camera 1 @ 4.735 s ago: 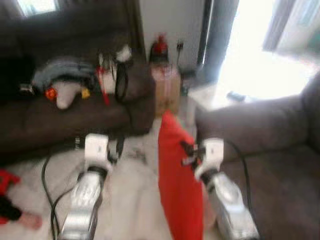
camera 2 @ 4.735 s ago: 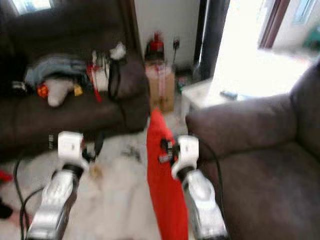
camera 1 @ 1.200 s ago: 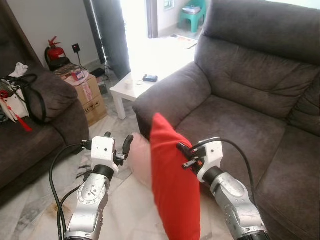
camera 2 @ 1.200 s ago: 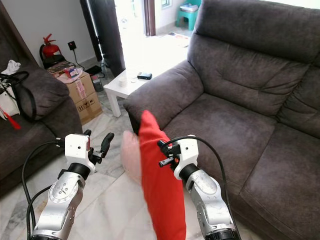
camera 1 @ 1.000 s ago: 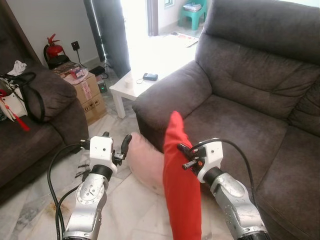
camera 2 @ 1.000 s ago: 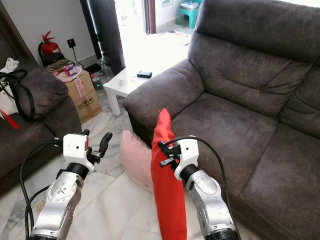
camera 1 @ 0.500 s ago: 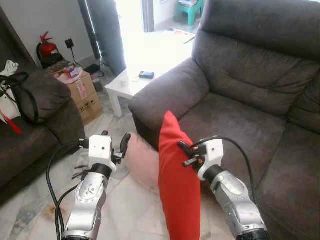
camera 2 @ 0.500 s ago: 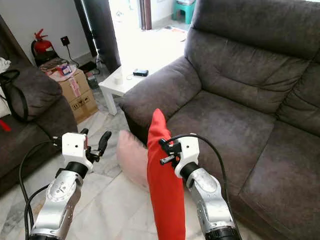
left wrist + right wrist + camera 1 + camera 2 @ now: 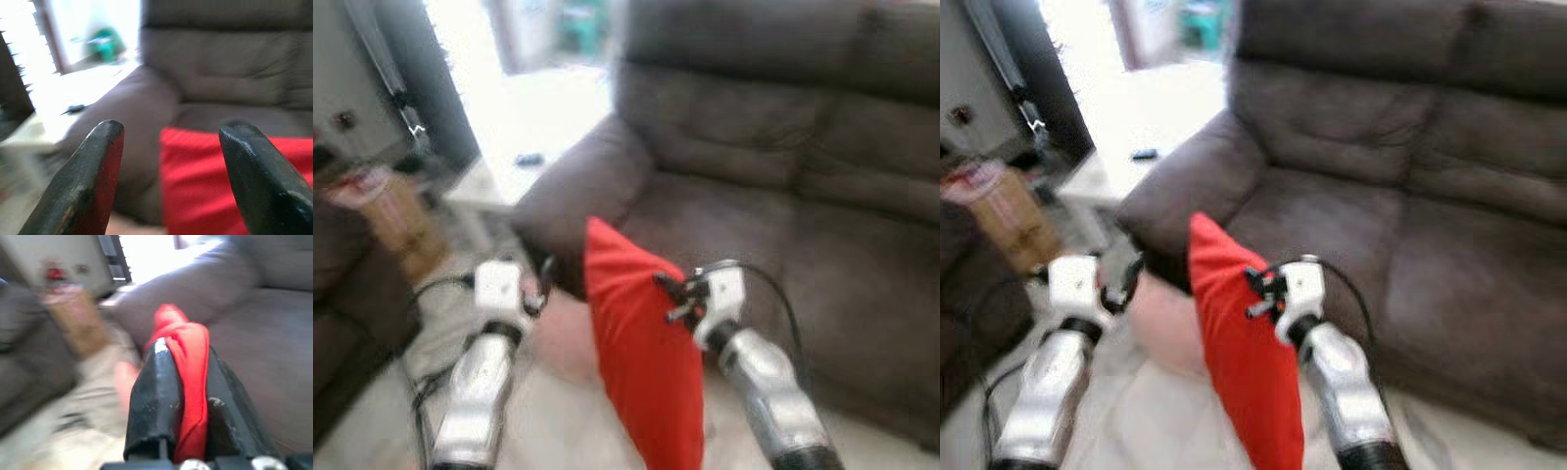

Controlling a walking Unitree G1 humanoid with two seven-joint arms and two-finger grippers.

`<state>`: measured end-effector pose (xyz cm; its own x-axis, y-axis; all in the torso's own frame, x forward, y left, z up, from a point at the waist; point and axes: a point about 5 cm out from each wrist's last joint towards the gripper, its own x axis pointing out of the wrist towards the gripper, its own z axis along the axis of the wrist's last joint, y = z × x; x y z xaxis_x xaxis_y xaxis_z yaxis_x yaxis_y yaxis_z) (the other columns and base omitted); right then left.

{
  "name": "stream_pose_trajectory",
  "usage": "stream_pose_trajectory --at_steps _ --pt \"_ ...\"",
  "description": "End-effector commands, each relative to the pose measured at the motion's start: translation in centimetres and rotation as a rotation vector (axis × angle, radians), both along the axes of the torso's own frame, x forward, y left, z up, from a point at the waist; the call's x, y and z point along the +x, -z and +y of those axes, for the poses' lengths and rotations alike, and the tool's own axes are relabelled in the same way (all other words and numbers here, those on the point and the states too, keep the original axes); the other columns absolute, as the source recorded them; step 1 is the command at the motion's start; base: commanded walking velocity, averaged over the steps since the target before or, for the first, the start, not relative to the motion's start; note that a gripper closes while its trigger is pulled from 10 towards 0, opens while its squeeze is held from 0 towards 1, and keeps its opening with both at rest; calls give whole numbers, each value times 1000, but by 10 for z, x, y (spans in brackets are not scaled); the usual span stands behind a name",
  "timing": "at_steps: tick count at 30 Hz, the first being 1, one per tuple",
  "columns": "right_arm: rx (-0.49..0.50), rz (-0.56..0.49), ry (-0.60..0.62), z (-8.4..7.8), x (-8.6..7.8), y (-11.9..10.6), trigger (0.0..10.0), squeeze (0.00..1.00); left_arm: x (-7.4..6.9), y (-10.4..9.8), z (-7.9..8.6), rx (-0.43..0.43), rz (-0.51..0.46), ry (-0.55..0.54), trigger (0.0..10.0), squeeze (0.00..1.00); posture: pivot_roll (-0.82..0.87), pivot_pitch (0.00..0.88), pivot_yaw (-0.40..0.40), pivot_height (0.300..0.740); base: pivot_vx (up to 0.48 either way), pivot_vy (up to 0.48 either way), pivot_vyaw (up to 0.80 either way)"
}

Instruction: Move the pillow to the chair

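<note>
The red pillow (image 9: pixel 641 362) is clenched upright in the right gripper (image 9: pixel 188 396); the chair (image 9: pixel 773 225) lies just ahead, rightward. The left gripper (image 9: pixel 168 171) is held spread, empty.

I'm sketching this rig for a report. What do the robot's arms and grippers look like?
Both arms are silver, rounded metal segments ending in a white boxy wrist block. A black cable loops from each wrist back along the arm. The left gripper has two long black fingers with blunt, scuffed tips. The right gripper has matching black fingers, worn pale at the edges.
</note>
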<state>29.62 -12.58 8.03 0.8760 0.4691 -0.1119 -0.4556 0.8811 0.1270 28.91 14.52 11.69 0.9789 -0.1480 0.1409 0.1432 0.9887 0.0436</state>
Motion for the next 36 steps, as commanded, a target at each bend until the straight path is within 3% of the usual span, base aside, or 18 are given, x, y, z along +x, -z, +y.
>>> stream_pose_trajectory --at_steps 1,13,18,25,31,36 --pt "51 -157 -30 13 8 -32 10000 0 -2 4 12 13 13 -37 10000 0 19 0 36 740 0 0 -725" --pt "50 -163 -13 10 10 -33 10000 0 -1 4 12 14 13 -37 10000 0 18 0 38 740 0 0 -725" --pt "39 -175 -43 10 7 -33 10000 0 -1 4 12 13 13 -32 10000 0 18 0 38 740 0 0 0" --pt "-5 -162 -200 9 -1 -33 10000 0 -1 4 11 21 32 6 10000 0 17 0 37 740 0 0 0" --pt "-50 -119 -404 7 -16 -32 10000 0 -5 8 13 16 89 99 10000 0 17 0 38 740 0 0 0" --pt "-101 -76 -507 2 -26 -27 10000 0 -7 7 17 25 140 188 10000 0 21 0 39 740 0 0 0"
